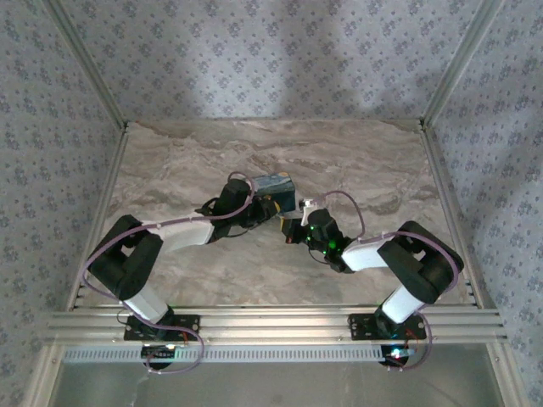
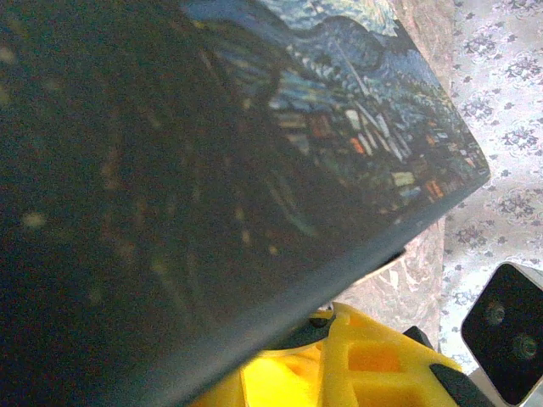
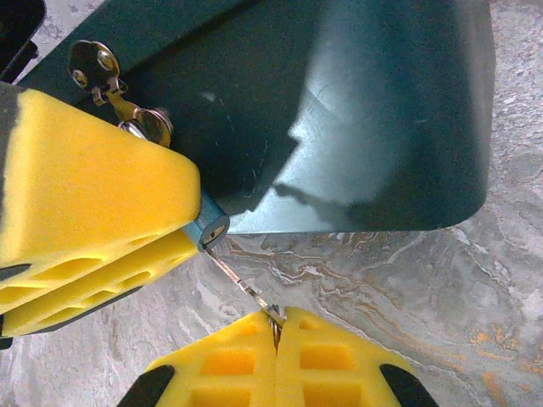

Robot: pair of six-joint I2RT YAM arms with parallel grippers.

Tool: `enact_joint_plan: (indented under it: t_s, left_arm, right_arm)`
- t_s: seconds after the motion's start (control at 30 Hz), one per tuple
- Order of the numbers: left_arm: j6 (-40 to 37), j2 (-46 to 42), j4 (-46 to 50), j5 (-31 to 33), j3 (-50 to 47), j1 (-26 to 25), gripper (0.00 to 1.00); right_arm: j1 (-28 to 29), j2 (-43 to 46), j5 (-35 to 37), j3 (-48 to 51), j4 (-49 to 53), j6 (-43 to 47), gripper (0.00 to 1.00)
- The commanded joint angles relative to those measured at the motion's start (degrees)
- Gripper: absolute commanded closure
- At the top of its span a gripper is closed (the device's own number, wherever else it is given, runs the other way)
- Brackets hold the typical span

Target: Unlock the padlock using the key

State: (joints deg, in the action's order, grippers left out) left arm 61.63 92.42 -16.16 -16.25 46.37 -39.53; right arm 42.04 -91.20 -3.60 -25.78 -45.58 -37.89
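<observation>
At the middle of the marble-patterned table [image 1: 170,170], watched from my remote station, both arms meet beside the flat rectangular box printed with a blue-and-yellow night-sky painting [image 1: 276,181]. On my right wrist feed, the left end effector [image 3: 185,222] is clamped on the tiny bluish padlock [image 3: 209,227]. Its yellow foam pads [image 3: 85,186] cover nearly all of the lock, and I can see just the lower end with the keyhole poking out, right against the box's dark side. The right end effector [image 3: 276,326] is pinched tight on the thin metal key [image 3: 243,282], whose tip sits at the keyhole. How far it has entered I cannot tell, and the key's head is buried between the pads. Above the left pads, a brass latch [image 3: 95,61] shows on the box, partly cut off by the foam. The shackle is hidden. My left wrist feed is dark and blurred, with the box's painted face [image 2: 356,119] pressed close and a yellow finger [image 2: 356,365] cropped at the lower edge. From overhead, lock and key are too small for me to make out.
</observation>
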Motion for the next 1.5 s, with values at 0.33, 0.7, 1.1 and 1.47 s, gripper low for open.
enact_joint_plan:
  t_s: [0.33, 0.7, 1.1, 1.47]
  left_arm:
    - [0.5, 0.2, -2.8, -1.5, 1.7, -0.4, 0.87]
    - [0.6, 0.3, -2.7, -1.3, 1.8, -0.4, 0.87]
    - [0.6, 0.7, -2.8, -1.7, 1.9, -0.4, 0.87]
    - [0.7, 0.9, -3.0, -2.3, 1.7, -0.5, 0.87]
  right_arm:
    - [-0.7, -0.2, 2.0, -1.6, -1.2, 1.3, 1.00]
    - [-0.9, 0.1, 2.3, -1.0, -0.4, 1.4, 1.00]
    - [-1.1, -0.4, -0.2, -0.2, -6.1, 1.3, 1.00]
    - [-1.3, -2.0, -2.2, -1.8, -8.0, 1.3, 1.00]
